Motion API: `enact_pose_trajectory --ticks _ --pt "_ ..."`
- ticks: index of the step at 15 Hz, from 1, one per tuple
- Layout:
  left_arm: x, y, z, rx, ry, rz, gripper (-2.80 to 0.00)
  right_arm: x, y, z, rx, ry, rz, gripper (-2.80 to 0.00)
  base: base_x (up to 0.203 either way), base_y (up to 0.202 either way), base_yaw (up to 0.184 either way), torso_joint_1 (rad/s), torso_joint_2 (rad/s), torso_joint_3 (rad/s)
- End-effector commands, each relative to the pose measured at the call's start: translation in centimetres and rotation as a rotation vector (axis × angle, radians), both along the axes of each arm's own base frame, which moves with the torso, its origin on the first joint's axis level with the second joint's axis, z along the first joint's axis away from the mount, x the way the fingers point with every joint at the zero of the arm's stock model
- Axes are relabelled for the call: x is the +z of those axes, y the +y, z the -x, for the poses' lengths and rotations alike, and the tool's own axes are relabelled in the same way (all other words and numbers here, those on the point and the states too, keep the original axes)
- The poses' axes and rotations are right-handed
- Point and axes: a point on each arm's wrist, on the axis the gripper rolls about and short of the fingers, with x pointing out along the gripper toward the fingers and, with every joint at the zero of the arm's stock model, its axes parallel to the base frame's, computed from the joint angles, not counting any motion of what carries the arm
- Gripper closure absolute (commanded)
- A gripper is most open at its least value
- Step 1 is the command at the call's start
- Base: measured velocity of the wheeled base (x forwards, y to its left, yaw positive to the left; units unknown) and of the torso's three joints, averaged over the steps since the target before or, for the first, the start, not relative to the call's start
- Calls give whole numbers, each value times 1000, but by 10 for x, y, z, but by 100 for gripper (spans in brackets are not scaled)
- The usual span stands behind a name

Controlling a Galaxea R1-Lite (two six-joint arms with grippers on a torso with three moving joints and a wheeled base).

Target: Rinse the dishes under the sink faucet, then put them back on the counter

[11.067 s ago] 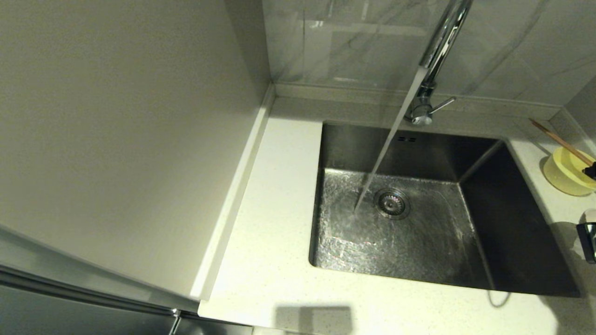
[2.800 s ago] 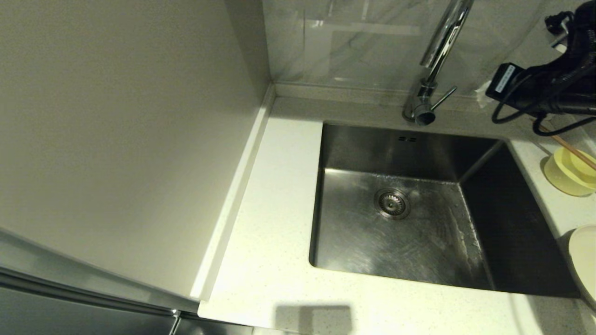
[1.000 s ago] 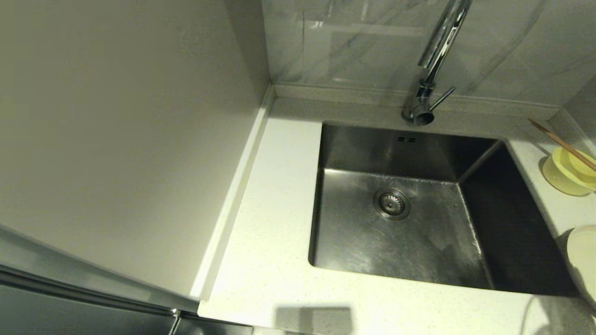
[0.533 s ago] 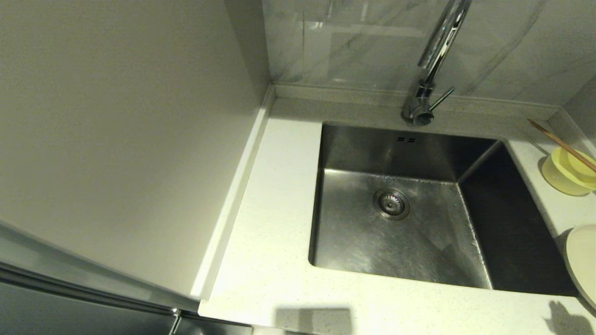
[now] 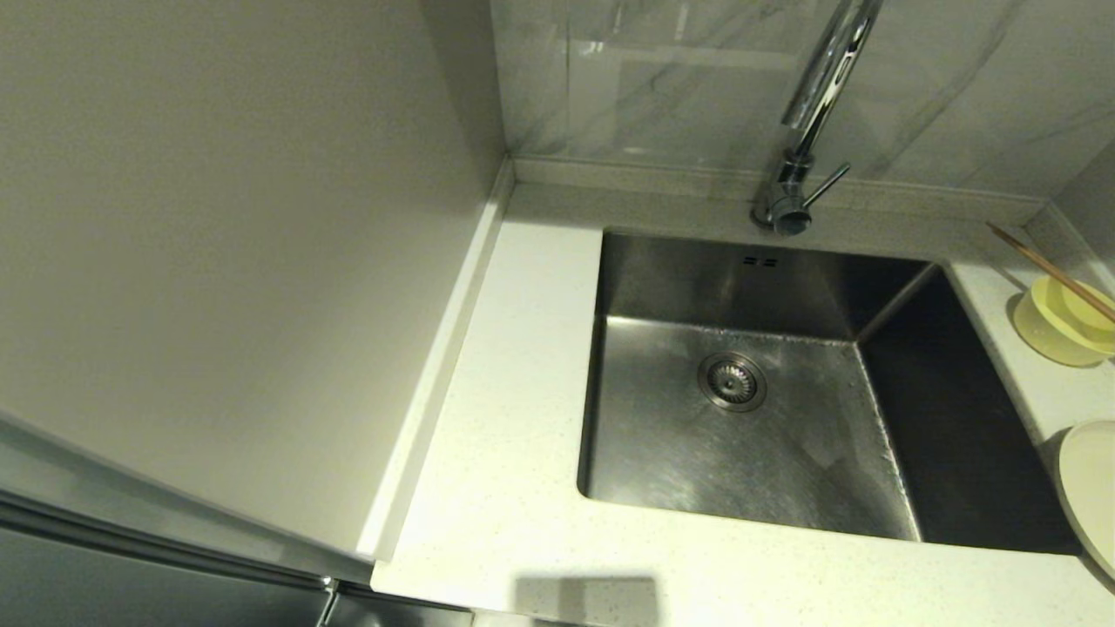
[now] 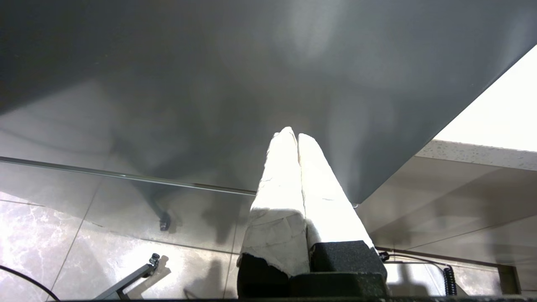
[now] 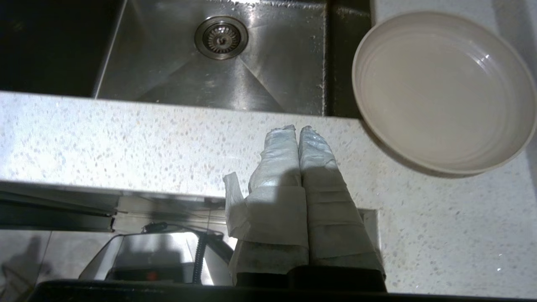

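Off-white speckled stone surface [image 5: 505, 488] with a low raised rim, set against a grey-veined glossy wall [image 5: 662, 78] at the back and a plain pale panel [image 5: 218, 244] on the left. Sink [image 5: 758, 287]: square, deep, brushed steel, sunk into the surface; round drain strainer [image 5: 733, 380] on its floor, two small overflow slots [image 5: 760, 260] in the rear wall; floor streaked with wet. Faucet [image 5: 814, 96]: chrome gooseneck behind the sink's rear edge, thin side lever; no water ran from it. Right pincer [image 7: 298, 128]: white-wrapped fingers pressed together, empty, poised over the front strip of the surface, touching nothing. Plate [image 7: 444, 90]: cream-white, round, lay on the surface just beyond and beside the right pincer's tips, apart from them, its rim reaching over the sink's edge; seen at the right border of the head view [image 5: 1089, 488]. Drain strainer lay farther ahead of the right pincer, on its other side from the plate [image 7: 221, 37]. Bowl [image 5: 1058, 322]: small, pale yellow-green, stood on the surface at the sink's right side, well beyond the plate. Chopsticks [image 5: 1045, 268]: thin brown wood, resting across the bowl, far ends pointing toward the back corner. Left pincer [image 6: 297, 136]: white-wrapped fingers closed together, empty, parked low beside a grey cabinet front [image 6: 251, 75], above a marbled floor [image 6: 50, 235].
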Motion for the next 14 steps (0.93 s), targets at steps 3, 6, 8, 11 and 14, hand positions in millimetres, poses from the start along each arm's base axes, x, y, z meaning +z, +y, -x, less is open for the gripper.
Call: enact_pose_trajectory --ticks 3,6,8,11,14 --pt "0 0 0 0 -2 0 0 -35 1 7 35 -30 -1 0 0 0 0 0 0 0" --pt "0 0 0 0 -2 0 0 -48 1 4 46 -26 5 0 0 0 0 0 0 0" --pt "0 0 0 0 -2 0 0 -52 1 -2 51 -72 23 0 0 0 0 0 0 0" --pt "0 0 0 0 -2 0 0 -53 1 -4 56 -98 38 0 0 0 0 0 0 0" --pt "0 0 0 0 -2 0 0 -58 1 -7 71 -124 54 0 0 0 0 0 0 0"
